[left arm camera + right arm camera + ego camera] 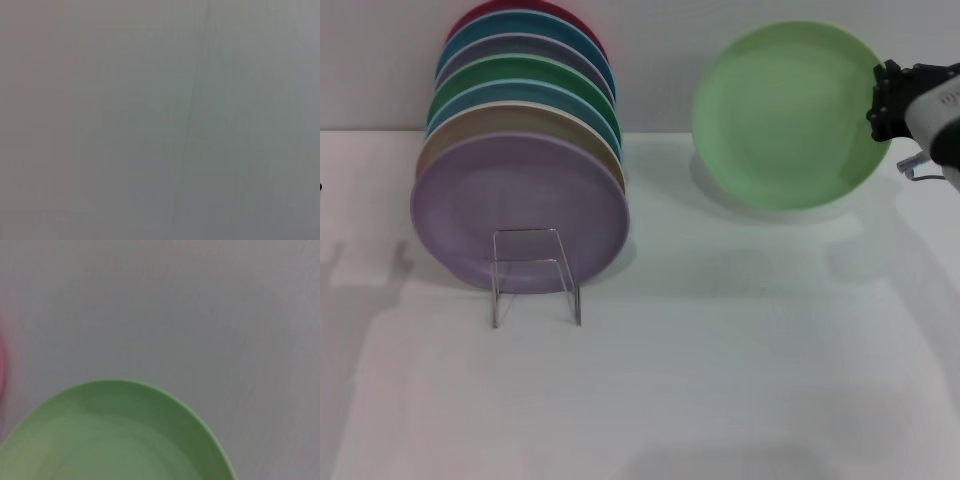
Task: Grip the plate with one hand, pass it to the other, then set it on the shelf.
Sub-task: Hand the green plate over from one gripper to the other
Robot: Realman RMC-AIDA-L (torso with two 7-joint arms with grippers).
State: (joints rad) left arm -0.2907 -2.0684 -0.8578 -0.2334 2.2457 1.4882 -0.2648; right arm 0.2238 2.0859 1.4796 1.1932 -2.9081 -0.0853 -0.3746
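Head view: you see the right tool point(882, 100) at about 2 o'clock, clamped on the right rim of the plate point(785, 115), which hangs tilted, its face toward the camera, lifted off the tabletop point(720, 380) with its shadow below.
Right wrist view: you get only the plate's point(115, 440) curved rim against pale background; the tool's own fingers stay out of sight there.
Left tool: you cannot find it in any view; the left wrist view is a blank grey field.
Step in hand: judged from this, the first grip is made and the hand-over is not yet begun.
Next move: you need the left tool brought in to take the free rim at about 9 o'clock on the plate before the right lets go; then the plate goes to the shelf point(535, 275).
Shelf: at 10 o'clock of the scene, a thin wire stand with a row of plates leaning behind it.
Count: one pastel-green plate; one shelf; roughly seven stacked plates point(520, 215), lilac in front, red at the back.
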